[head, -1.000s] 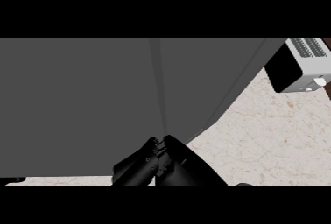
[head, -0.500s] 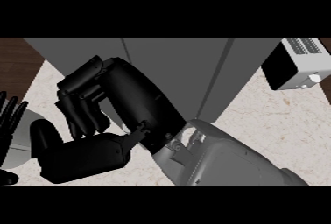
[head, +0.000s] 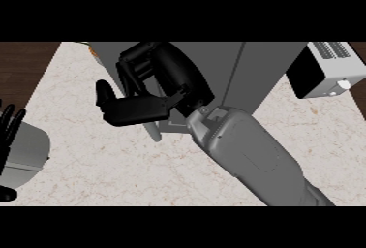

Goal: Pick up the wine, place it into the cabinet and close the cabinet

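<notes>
1. Head view: my right hand (head: 146,94) presses against the grey cabinet (head: 265,68), fingers curled, nothing visibly held.
2. My left hand (head: 8,127) rests at the left edge, fingers up.
3. I cannot see the wine; it is presumably inside the cabinet.
4. A toaster (head: 325,72) stands just beyond on the counter (head: 107,164).
5. Closing appears to be the step in hand; whether the door is fully shut, I cannot tell.

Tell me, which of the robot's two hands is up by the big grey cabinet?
The right hand, near the middle of the view, right beside the cabinet. The left hand rests away from it at the view's left edge.
</notes>
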`<action>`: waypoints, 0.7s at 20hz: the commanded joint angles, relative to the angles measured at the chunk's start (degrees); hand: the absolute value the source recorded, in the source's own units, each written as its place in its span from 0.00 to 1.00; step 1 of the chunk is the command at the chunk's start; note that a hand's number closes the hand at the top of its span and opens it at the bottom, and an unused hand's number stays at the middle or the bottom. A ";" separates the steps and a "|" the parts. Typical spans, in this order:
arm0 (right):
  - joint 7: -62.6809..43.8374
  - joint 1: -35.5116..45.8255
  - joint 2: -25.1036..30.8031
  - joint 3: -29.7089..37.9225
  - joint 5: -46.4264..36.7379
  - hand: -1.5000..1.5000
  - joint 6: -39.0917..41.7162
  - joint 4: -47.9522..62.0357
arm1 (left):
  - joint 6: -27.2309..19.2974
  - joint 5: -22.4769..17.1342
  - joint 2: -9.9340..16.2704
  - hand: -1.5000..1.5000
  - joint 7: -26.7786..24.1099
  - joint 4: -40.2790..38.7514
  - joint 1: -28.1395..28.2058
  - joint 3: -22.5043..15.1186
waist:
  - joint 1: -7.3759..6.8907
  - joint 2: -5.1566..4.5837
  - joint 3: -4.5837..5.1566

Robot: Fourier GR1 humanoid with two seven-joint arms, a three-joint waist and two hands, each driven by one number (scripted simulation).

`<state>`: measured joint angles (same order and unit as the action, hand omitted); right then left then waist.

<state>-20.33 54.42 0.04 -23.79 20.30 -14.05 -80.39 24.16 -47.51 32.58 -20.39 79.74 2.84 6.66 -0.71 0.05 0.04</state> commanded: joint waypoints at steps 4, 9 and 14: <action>6.41 2.76 0.97 5.75 -1.57 1.00 6.16 12.26 | 0.00 2.16 -1.87 0.00 0.06 0.76 -0.07 0.66 | -0.18 -0.25 -0.02; 8.86 3.20 1.53 6.74 -2.06 1.00 7.57 15.51 | 1.46 1.95 -2.49 0.00 0.53 0.01 0.87 0.66 | -0.45 -0.34 0.00; 11.63 1.62 4.75 7.71 -2.37 1.00 10.32 17.03 | 2.66 -0.10 -1.14 0.00 2.33 -1.39 -1.58 1.67 | -0.26 -0.57 0.01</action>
<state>-10.29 55.25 0.70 -21.17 19.49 -3.06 -71.56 25.64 -47.42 31.17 -18.18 79.70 1.75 7.87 -1.46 1.90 0.57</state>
